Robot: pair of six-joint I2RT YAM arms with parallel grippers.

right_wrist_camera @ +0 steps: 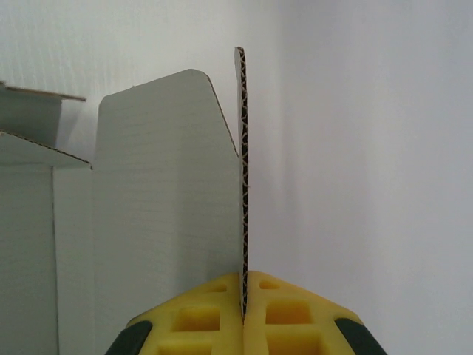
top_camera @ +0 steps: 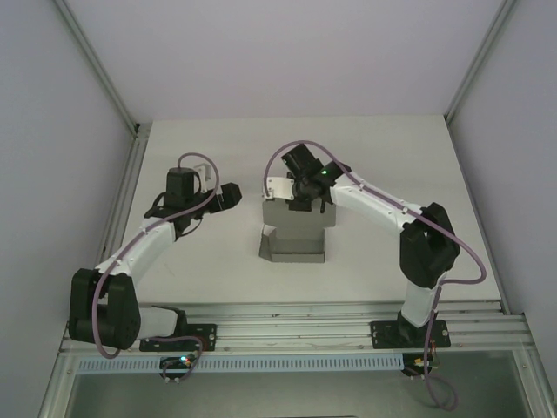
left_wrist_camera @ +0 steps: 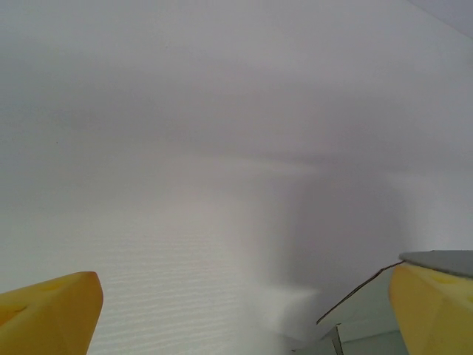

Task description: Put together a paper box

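Clamped shut with the right fingers on 1 upright flap of the plain grey corrugated-card paper box, standing half-formed in the middle of the table. Spread wide around nothing at the left fingers, just left of the box. Fold slowly along the crease; brace the left wall with the left fingers. Counted: 1 box, 2 sets of fingers.

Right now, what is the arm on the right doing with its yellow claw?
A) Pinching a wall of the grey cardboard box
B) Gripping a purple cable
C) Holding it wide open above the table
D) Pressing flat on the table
A: in the right wrist view the right gripper has its yellow fingers closed on a thin upright panel of the paper box, whose corrugated edge rises from between them.
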